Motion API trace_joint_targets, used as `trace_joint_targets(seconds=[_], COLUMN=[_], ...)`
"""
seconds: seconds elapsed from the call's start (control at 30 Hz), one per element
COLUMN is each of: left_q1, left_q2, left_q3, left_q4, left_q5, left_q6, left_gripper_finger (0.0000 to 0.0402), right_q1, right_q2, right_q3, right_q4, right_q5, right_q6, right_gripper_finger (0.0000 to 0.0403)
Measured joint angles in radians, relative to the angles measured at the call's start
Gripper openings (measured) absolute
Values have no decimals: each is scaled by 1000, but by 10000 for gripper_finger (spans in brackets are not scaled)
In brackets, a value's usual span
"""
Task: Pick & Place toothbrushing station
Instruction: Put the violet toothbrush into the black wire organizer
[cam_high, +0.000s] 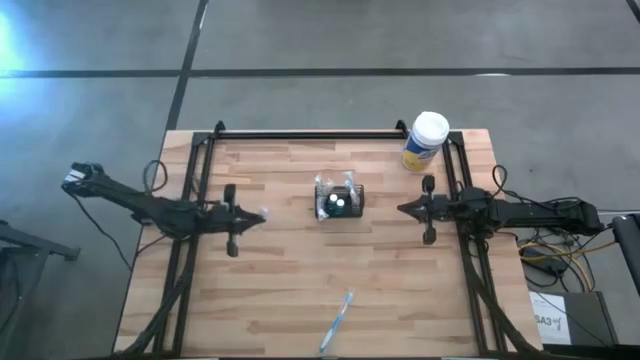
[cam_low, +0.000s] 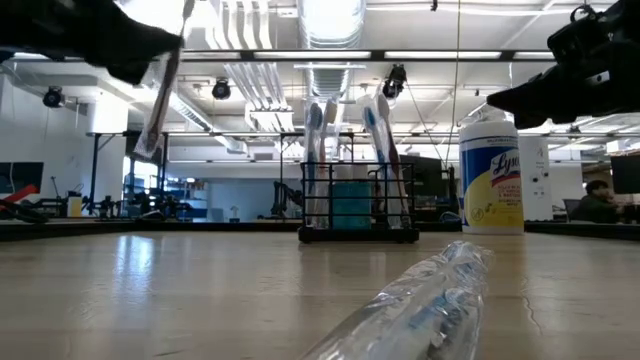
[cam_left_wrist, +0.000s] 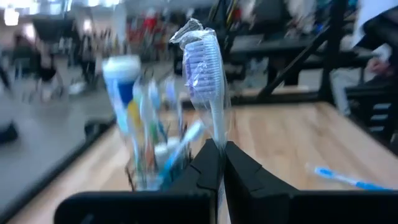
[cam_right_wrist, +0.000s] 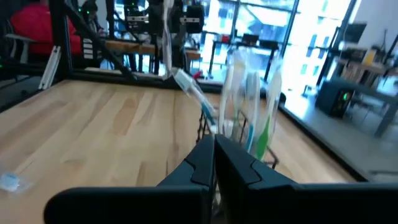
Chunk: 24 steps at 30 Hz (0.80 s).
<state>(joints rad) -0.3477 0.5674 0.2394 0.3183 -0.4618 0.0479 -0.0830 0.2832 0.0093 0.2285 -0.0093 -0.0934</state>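
Observation:
The black wire-mesh caddy (cam_high: 338, 201) stands on its base at the table's middle, with several toothbrushes upright in it; it also shows in the low view (cam_low: 358, 215). My left gripper (cam_high: 258, 215) hovers to the caddy's left, shut on a plastic-wrapped toothbrush (cam_left_wrist: 206, 74). My right gripper (cam_high: 402, 208) is to the caddy's right, above the table, shut and empty (cam_right_wrist: 214, 148). A second wrapped toothbrush (cam_high: 337, 322) lies flat near the table's front edge. My left gripper pinches the wrapped toothbrush by its handle (cam_left_wrist: 217, 134) between the two fingers. The fingers come level from the table's left and lie across the brush. The brush stands nearly upright, its bristle head (cam_left_wrist: 202, 59) above the fingers, lifted clear of the table.
A white-lidded yellow-and-blue round canister (cam_high: 425, 140) stands at the table's far right corner. Black frame rails (cam_high: 300, 133) run along the far edge and both sides. Bare wood lies between the caddy and the front toothbrush.

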Motion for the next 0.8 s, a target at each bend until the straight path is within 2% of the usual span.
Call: trace_joint_targets(seconds=[0.17, 0.47, 0.63, 0.8], left_q1=[0, 0, 0, 0], left_q2=[-118, -245, -314, -365], left_q3=[-42, -145, -226, -230], left_q4=[0, 20, 64, 43], left_q5=[48, 63, 120, 135], left_q6=[105, 131, 118, 128], left_gripper_finger=[6, 6, 6, 6], right_q1=[0, 0, 0, 0], right_q2=[1, 0, 0, -1], right_q3=[0, 0, 0, 0], right_q4=[21, 42, 75, 130], right_q5=[0, -1, -1, -1], right_q6=[-23, -8, -41, -41], right_gripper_finger=[8, 8, 8, 8])
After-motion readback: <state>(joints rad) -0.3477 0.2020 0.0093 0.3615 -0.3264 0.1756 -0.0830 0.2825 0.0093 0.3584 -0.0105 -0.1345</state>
